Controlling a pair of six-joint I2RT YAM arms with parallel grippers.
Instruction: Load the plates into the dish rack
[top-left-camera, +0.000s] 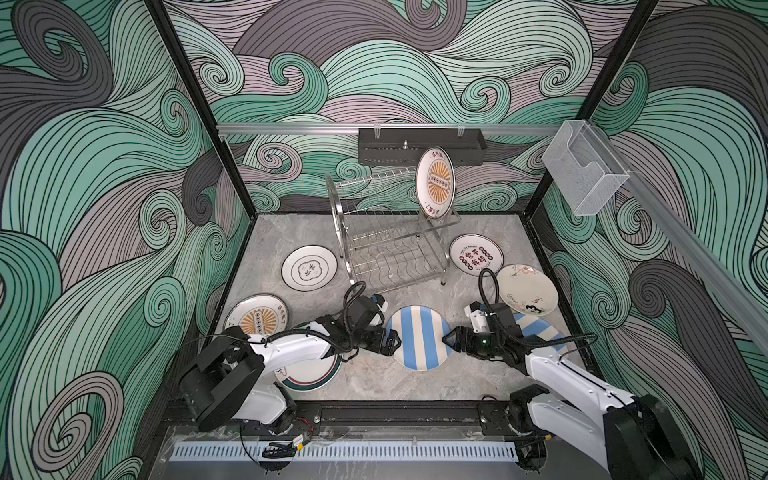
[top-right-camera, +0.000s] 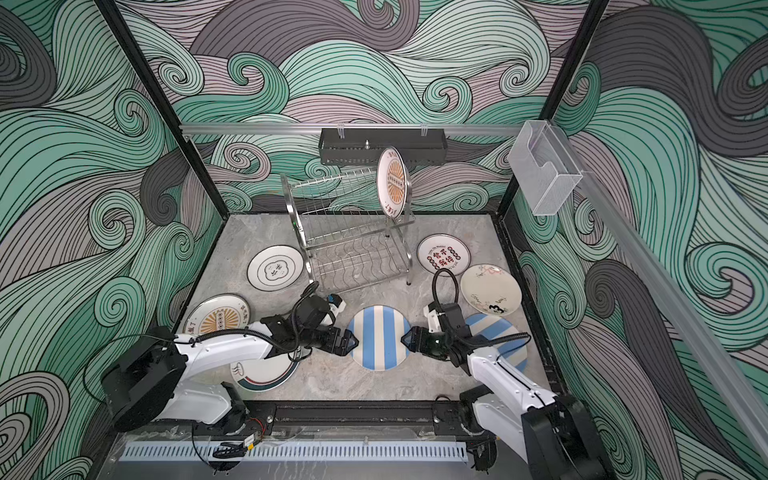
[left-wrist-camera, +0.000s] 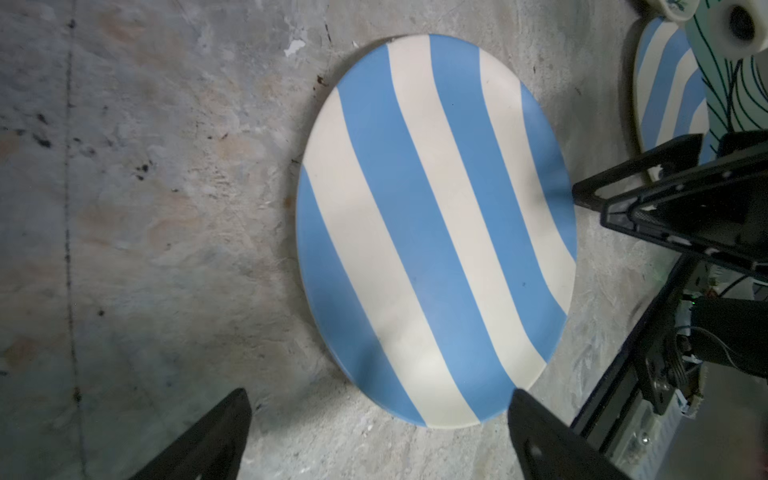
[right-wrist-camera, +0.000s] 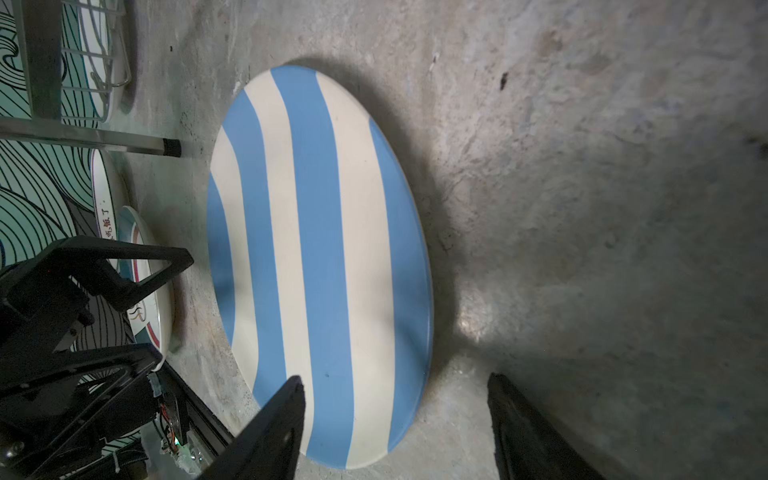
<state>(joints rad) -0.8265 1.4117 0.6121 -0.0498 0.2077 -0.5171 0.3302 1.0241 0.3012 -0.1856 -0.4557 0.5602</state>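
Three plates lie flat at the left of the grey stone worktop (top-left-camera: 374, 378): a black-ringed white plate (top-left-camera: 308, 268), an orange sunburst plate (top-left-camera: 257, 318), and a teal-rimmed plate (top-left-camera: 311, 374) partly under your left arm (top-left-camera: 291, 347). The left jaws are open and empty, low at the left rim of a blue-and-white striped plate (top-left-camera: 419, 337).

That plate lies flat at the front middle, in front of the dish rack (top-left-camera: 386, 232). The two-tier wire rack holds one plate so far, a second sunburst plate (top-left-camera: 435, 183) upright at the right end of its upper tier.

The right jaws are also open and empty at the striped plate's right rim, one tip over its edge in the right wrist view. Further right lie a red-and-black character plate (top-left-camera: 476, 254), a cream plate with drawings (top-left-camera: 527, 289), and another striped plate (top-left-camera: 540, 332) under your right arm (top-left-camera: 552, 370).

You seem to be picking up the second plate, with both arms bracketing it. A flat plate offers little edge, so one side probably has to tip the rim up for the other to pinch. After that, stand the plate in a free slot.
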